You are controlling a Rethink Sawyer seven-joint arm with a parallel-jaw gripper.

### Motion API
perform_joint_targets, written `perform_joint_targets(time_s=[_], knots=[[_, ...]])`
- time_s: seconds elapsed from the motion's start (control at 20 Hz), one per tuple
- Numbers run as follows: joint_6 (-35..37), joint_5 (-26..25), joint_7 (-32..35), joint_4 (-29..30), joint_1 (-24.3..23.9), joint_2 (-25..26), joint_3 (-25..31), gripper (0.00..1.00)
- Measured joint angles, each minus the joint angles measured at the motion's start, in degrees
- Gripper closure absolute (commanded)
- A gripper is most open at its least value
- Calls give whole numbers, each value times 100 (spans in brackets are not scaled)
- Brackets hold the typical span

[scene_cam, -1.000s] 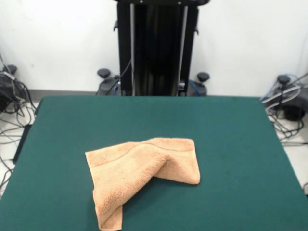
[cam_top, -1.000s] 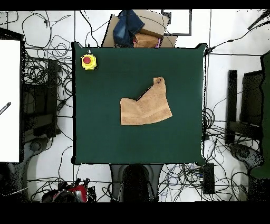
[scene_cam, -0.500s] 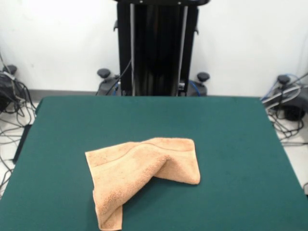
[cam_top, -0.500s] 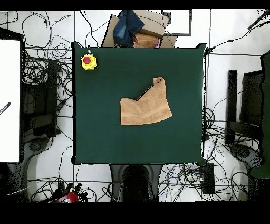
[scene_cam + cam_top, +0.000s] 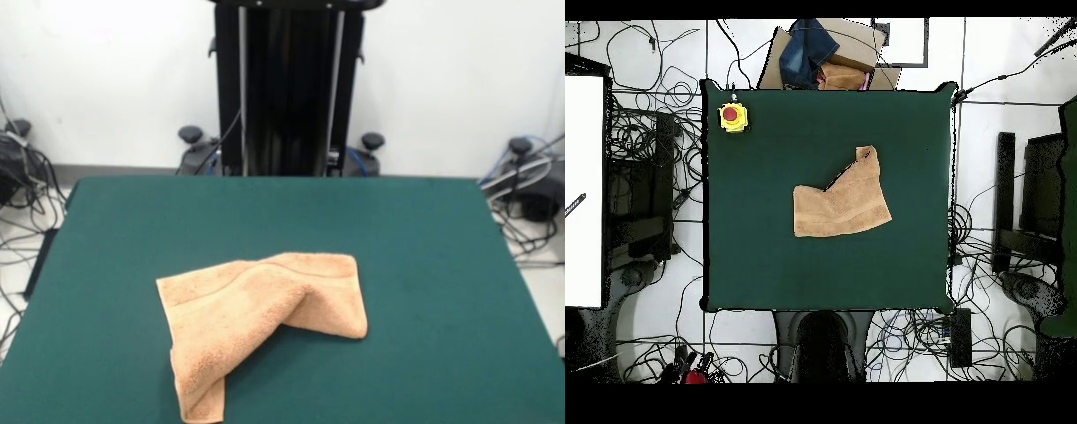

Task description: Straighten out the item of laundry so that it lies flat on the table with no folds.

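A peach-orange towel, the item of laundry [image 5: 256,314] [image 5: 839,203], lies folded and rumpled near the middle of the dark green table [image 5: 424,256] [image 5: 765,250]. One corner is folded over the rest, and a narrow flap hangs toward the table's near edge in the front view. In the overhead view that flap points up and to the right. The front view doesn't show the gripper or the arm, but the overhead view shows part of it at the lower left edge.
A yellow box with a red button [image 5: 732,116] sits at the table's upper left corner in the overhead view. A cardboard box with blue cloth [image 5: 820,55] lies on the floor beyond the table's top edge. Cables cover the floor all round.
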Motion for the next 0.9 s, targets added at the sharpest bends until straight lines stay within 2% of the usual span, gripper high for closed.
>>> perform_joint_targets(time_s=[0.3, 0.9], knots=[[0, -131, 76, 0, 156, -23, -2, 0], [-132, -230, 96, 14, 157, -22, -8, 0]])
